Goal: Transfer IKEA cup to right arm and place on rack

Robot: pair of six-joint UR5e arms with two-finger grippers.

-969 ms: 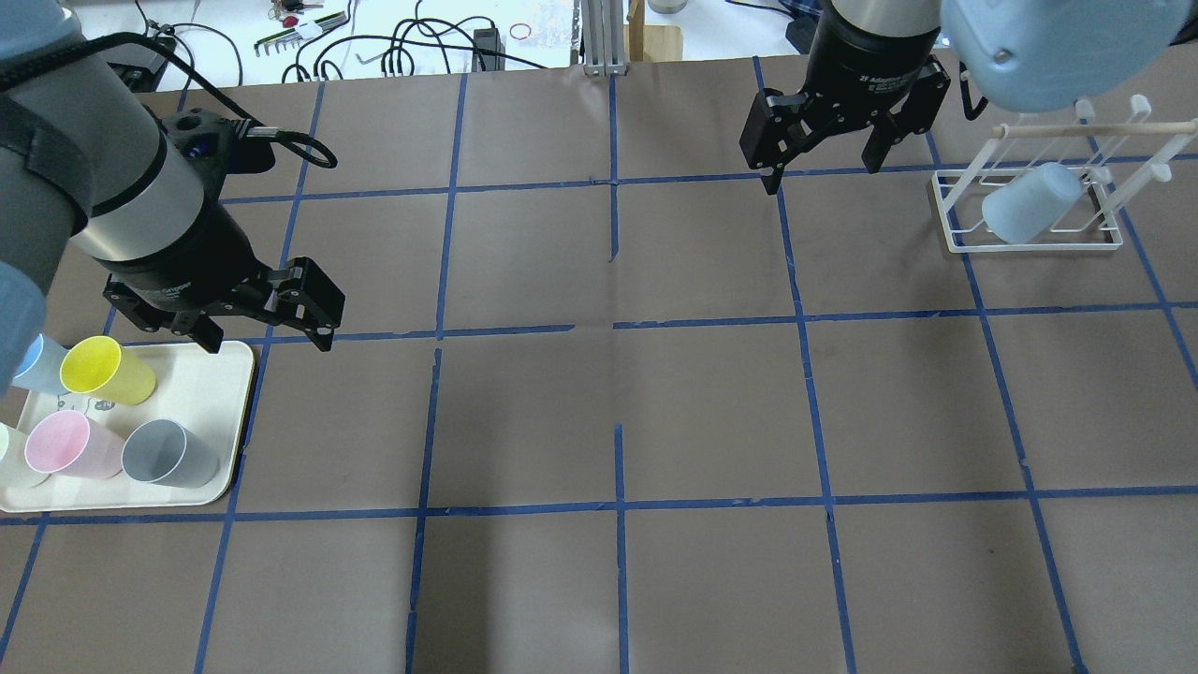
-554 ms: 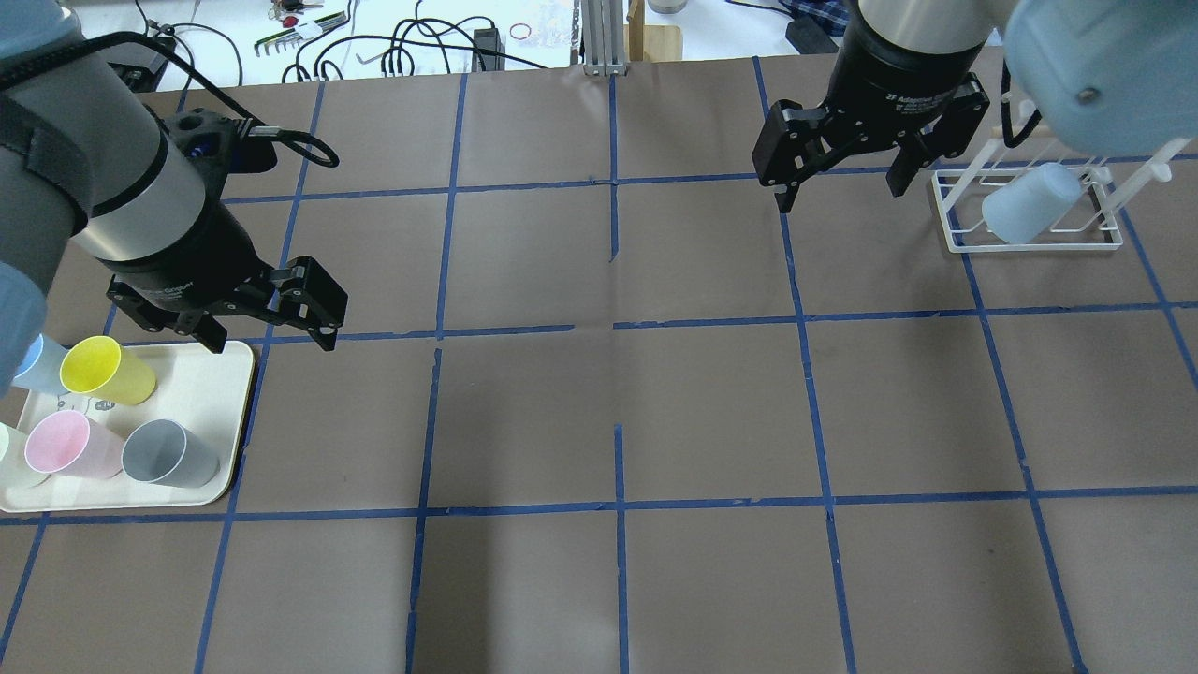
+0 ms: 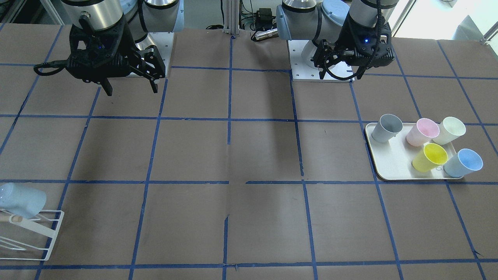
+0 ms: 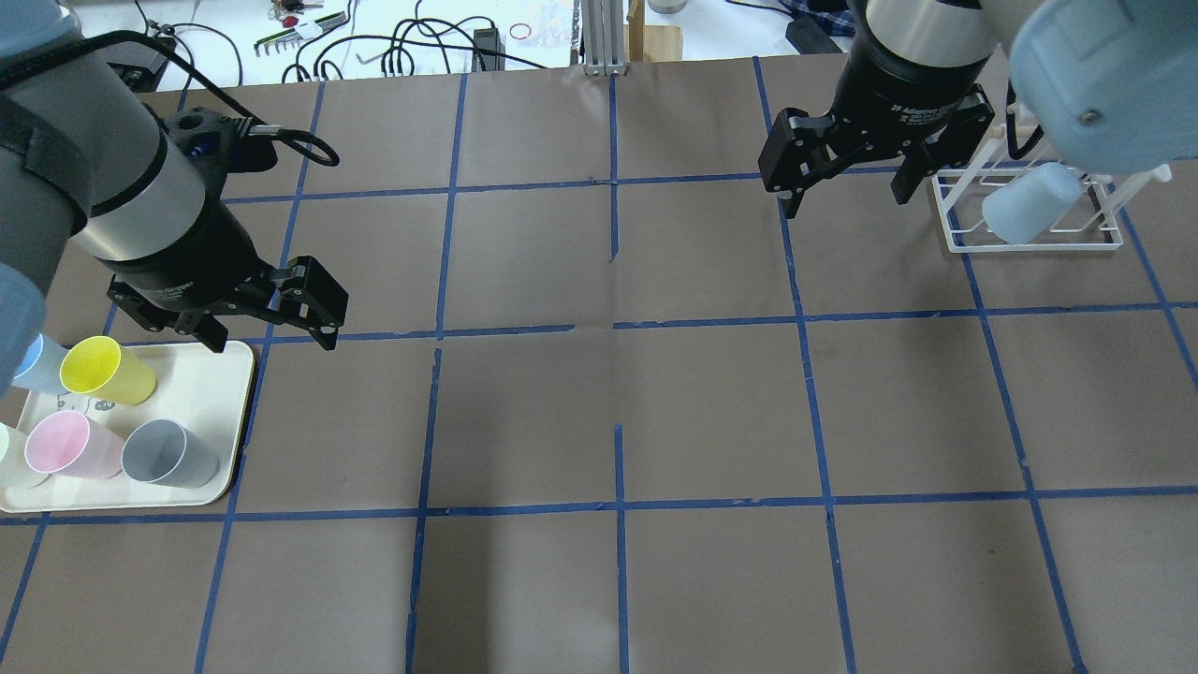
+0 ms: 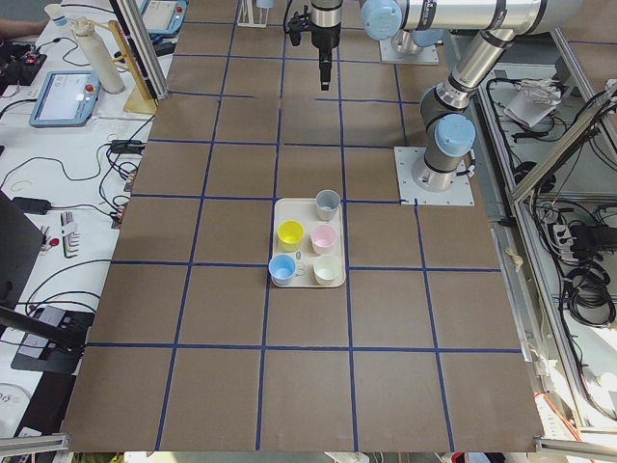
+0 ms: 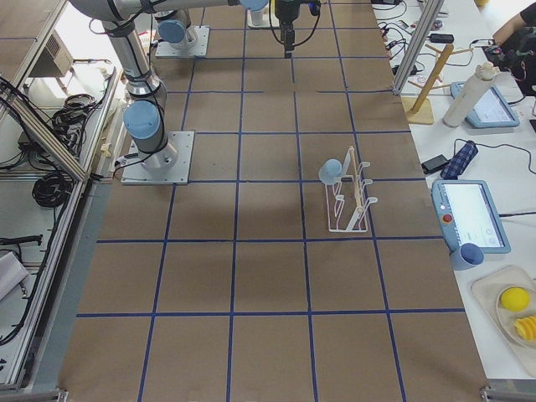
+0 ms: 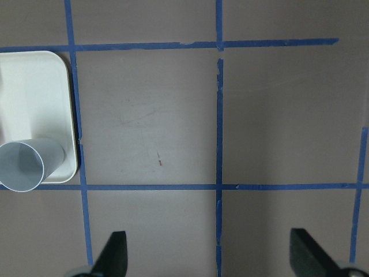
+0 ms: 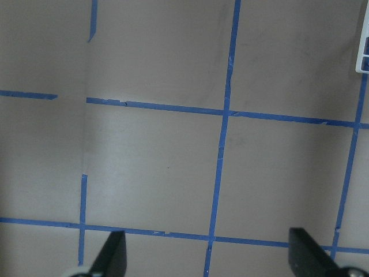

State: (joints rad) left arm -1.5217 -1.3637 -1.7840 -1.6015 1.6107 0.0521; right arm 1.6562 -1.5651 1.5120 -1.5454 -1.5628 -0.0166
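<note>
One pale blue IKEA cup lies tilted, mouth down, on a prong of the white wire rack at the far right; it also shows in the front view on the rack. A second pale blue cup stands on the cream tray. My right gripper is open and empty, hovering just left of the rack. My left gripper is open and empty above bare table to the right of the tray. Both wrist views show open jaws over bare table.
The tray also holds a yellow cup, a pink cup, a grey cup and a cream cup. The grey cup shows in the left wrist view. Blue tape grids the brown table.
My right gripper has moved right and a little toward me, nearer the rack's left side, still open. The left gripper and the cups have not moved.
</note>
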